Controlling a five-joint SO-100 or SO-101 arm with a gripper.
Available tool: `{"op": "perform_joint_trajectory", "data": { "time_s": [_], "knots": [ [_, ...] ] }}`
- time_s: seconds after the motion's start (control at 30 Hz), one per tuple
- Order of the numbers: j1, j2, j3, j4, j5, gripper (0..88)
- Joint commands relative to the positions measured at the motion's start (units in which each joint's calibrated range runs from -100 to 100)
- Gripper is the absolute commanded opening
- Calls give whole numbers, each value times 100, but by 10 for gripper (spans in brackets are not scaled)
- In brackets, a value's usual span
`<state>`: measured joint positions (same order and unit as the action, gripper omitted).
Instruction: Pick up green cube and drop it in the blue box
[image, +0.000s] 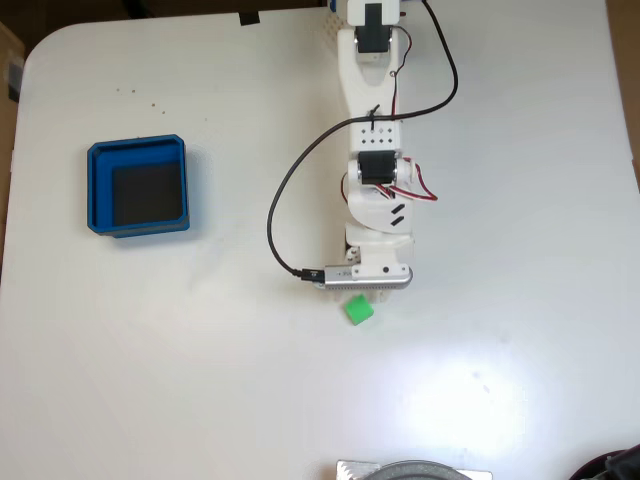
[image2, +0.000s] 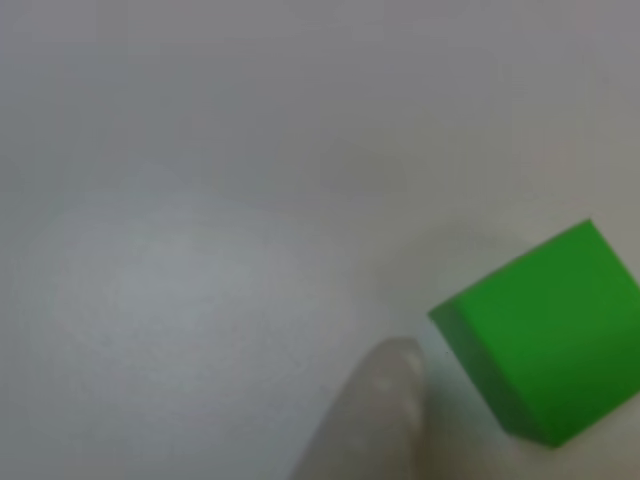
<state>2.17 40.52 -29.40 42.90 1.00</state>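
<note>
The green cube (image: 359, 309) lies on the white table, just below the arm's wrist in the fixed view. My gripper (image: 363, 292) points down beside its upper edge, with the fingers hidden under the wrist's camera module. Close up in the other view, the green cube (image2: 545, 335) sits at the lower right, turned corner-on. One pale fingertip (image2: 388, 385) stands just to its left, near the table and apart from the cube. The blue box (image: 138, 186) sits far to the left with nothing on its dark floor.
A black cable (image: 273, 215) loops out to the left of the white arm (image: 372, 120). A grey round object (image: 405, 470) pokes in at the table's bottom edge, and a dark object (image: 615, 465) sits at the bottom right corner.
</note>
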Motion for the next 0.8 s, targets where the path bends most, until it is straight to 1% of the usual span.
{"op": "perform_joint_trajectory", "data": {
  "time_s": [0.0,0.77],
  "knots": [
    [58,-38,-418,-234,24,312],
    [66,137,-427,-250,34,312]
  ]
}}
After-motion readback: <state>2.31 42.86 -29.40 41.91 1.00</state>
